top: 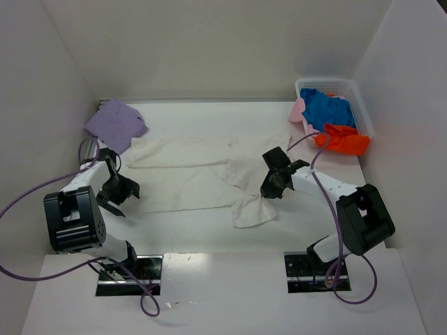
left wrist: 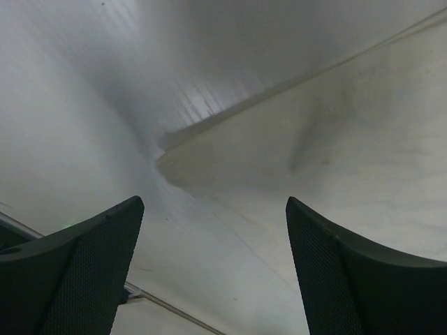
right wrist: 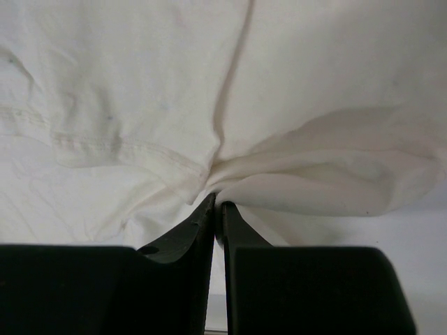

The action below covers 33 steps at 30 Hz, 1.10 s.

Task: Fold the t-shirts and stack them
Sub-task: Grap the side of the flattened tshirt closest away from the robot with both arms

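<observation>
1. Two claws low over the tabletop. Nothing in the left claw, spread wide, just beside the near left edge of the off-white shirt.
2. Pinching a gathered fold of that shirt with the right claw, pressed almost together, at the bunched near right corner.
3. Probably mid-fold. Could slip off so thin a pinch, or drag and crease the rest of the cloth, with no hold on the other side.
4. Farther back: lavender shirt at far left. At far right, well apart from the work, blue shirt, orange-red shirt and pink shirt, heaped in and over the basket.
</observation>
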Each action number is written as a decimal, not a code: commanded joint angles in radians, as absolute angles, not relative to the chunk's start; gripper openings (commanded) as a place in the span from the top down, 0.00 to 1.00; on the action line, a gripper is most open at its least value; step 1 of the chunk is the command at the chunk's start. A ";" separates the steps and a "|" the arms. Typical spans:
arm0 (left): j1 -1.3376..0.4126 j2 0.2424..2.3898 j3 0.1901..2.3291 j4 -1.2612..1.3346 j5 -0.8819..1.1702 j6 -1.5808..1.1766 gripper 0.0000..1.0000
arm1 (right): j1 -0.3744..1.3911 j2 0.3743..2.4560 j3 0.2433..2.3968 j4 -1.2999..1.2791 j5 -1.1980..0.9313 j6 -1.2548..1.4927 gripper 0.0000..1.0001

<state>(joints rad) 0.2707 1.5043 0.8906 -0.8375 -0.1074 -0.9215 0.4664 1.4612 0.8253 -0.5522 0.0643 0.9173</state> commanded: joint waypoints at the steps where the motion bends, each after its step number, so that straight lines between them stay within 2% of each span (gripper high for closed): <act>1: 0.268 1.428 0.861 -0.790 -0.149 -1.009 0.10 | 0.462 1.471 0.868 -0.520 0.069 0.894 0.87; 18: 0.268 1.358 0.752 -0.720 -0.244 -1.112 0.11 | 0.462 1.482 0.877 -0.511 0.069 0.853 0.87; 27: 0.268 1.339 0.707 -0.680 -0.253 -1.131 0.30 | 0.462 1.482 0.877 -0.511 0.069 0.833 0.86; 28: 0.268 1.339 0.707 -0.669 -0.253 -1.131 0.37 | 0.462 1.482 0.877 -0.511 0.069 0.833 0.86; 33: 0.268 1.339 0.698 -0.660 -0.253 -1.131 0.55 | 0.462 1.482 0.877 -0.511 0.069 0.833 0.86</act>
